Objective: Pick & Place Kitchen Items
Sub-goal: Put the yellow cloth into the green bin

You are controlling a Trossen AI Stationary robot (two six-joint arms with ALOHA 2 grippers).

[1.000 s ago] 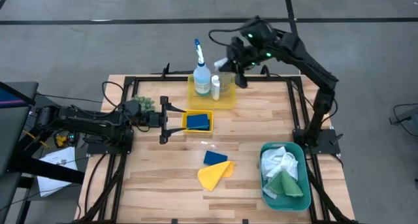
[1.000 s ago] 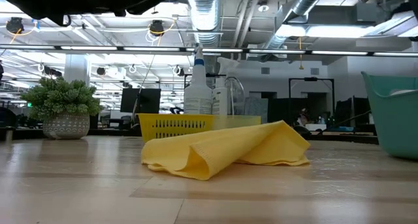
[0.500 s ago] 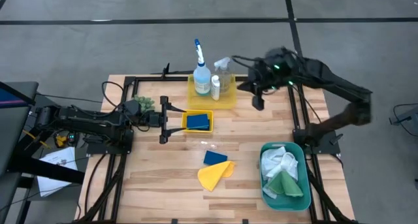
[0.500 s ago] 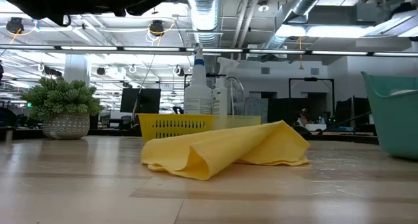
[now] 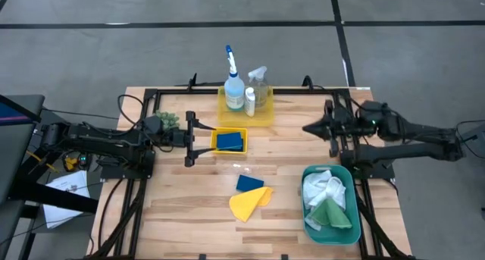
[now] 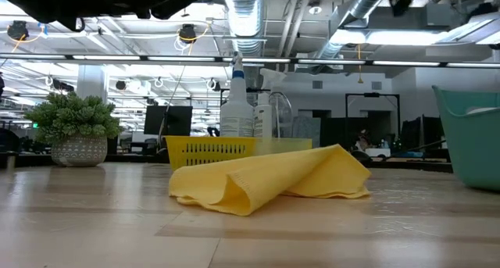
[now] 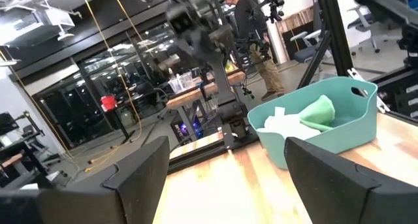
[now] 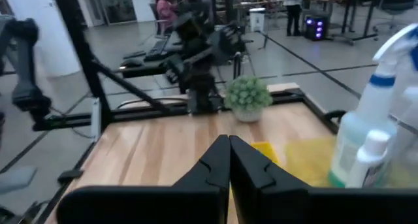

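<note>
- Desk (image 5: 295, 169): light wood slats, black frame rails along its edges.
- Yellow tray (image 5: 269, 112): at the far edge.
- Second yellow tray (image 5: 216, 148): nearer the middle.
- Teal bin (image 5: 308, 223): near right corner.
- Potted plant (image 6: 76, 127): far left side.
- Person (image 7: 251, 38): standing beyond the desk.

Grey floor (image 5: 151, 48) with dark lines around wooden desk (image 5: 295, 150); exposed ducts (image 6: 250, 18), strip lights overhead; glass partitions (image 7: 85, 100) behind.

Open-plan robotics lab: exposed ceiling ducts (image 6: 258, 18), glass-walled rooms, rows of desks with equipment, a wooden table (image 5: 288, 169) on a polished grey concrete floor (image 5: 114, 55).
</note>
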